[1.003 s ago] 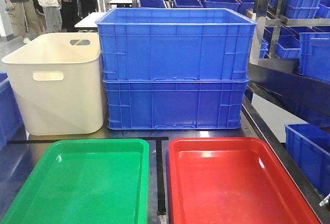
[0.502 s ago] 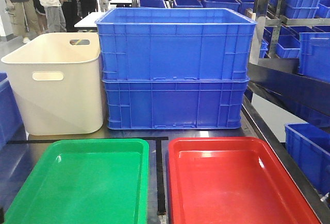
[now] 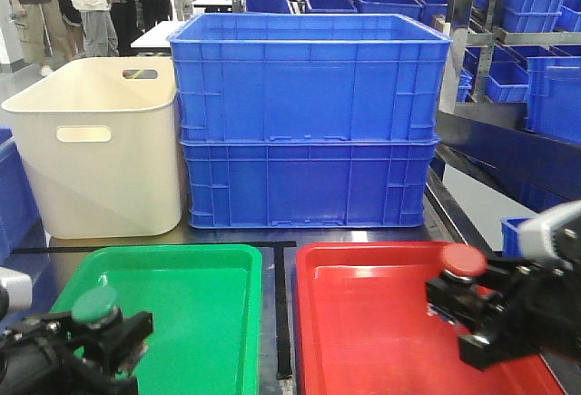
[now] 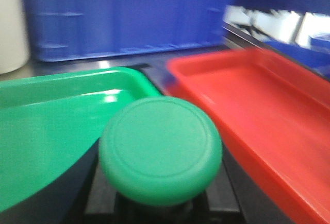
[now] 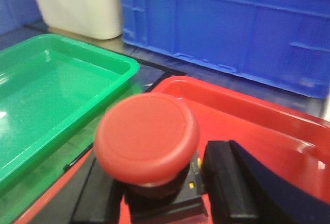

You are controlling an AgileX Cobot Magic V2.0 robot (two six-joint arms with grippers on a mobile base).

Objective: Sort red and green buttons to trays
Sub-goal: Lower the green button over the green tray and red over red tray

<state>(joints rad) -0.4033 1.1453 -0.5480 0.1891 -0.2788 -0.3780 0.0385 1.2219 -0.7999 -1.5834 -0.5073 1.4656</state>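
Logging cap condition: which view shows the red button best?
The right wrist view: the red button sits close and central, its cap fully visible. The front view shows it small, above the red tray. The left wrist view misses it.

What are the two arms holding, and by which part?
The left gripper holds a green-capped round push-button by its dark body under the cap; the right gripper, a red-capped push-button likewise.

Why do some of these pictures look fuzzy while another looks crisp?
Front view: sharp except for the moving grippers and their push-buttons, which blur. Left wrist view: the green-capped push-button is fairly clear, but the glossy red plastic tray and blue plastic crates behind smear; glare spots the glossy green plastic tray. Right wrist view: the red-capped push-button looks mildly soft.
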